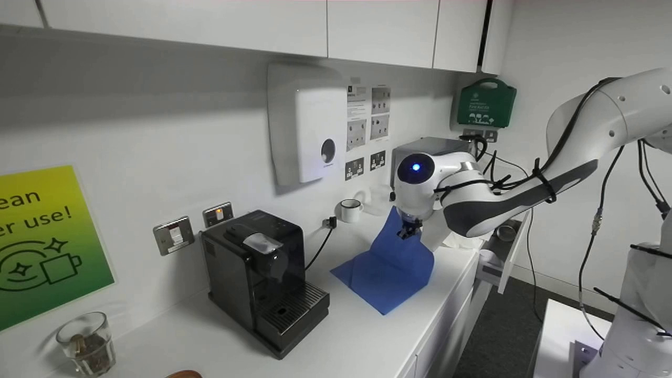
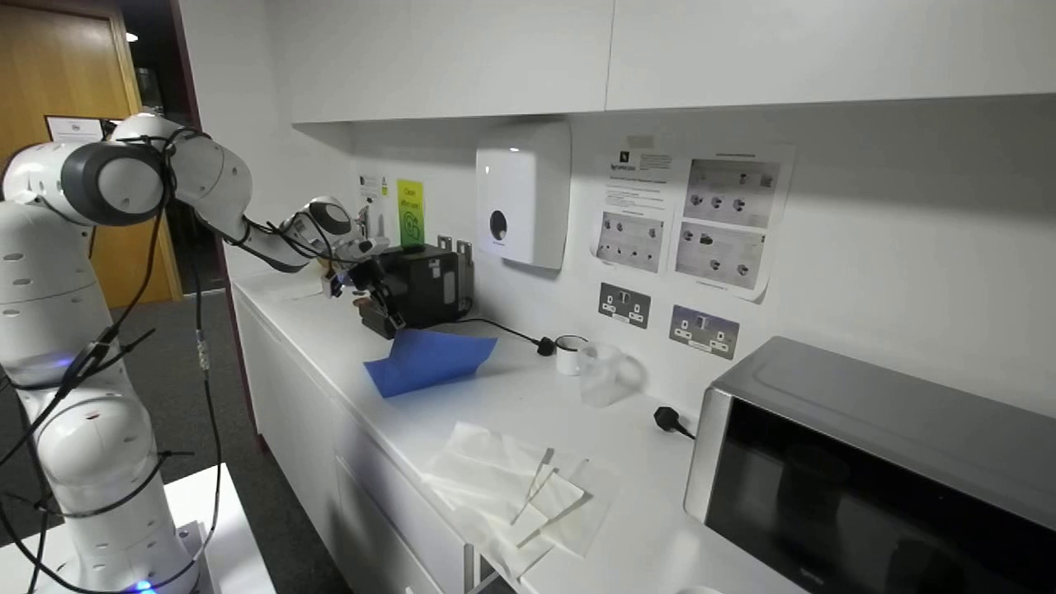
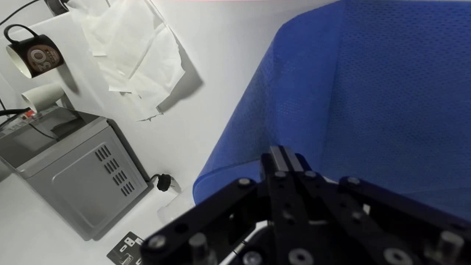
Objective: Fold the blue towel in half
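My gripper [image 3: 282,149] pinches the blue towel [image 1: 388,278], holding its flap up towards twelve o'clock in an exterior view, probably for folding over.

A white counter [image 1: 362,341] carries a black coffee machine [image 1: 252,278], a glass [image 1: 90,349], the blue towel [image 1: 388,281] — part flat, part raised — a white mug [image 1: 350,212], white paper sheets [image 2: 503,487] and a grey microwave [image 2: 874,412].

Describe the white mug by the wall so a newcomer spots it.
On the counter, start at the black coffee machine and follow the cable beside it to its plug. Just past the plug stands the white mug, beside a translucent container. Unlike that container, the mug is opaque, with a dark rim.
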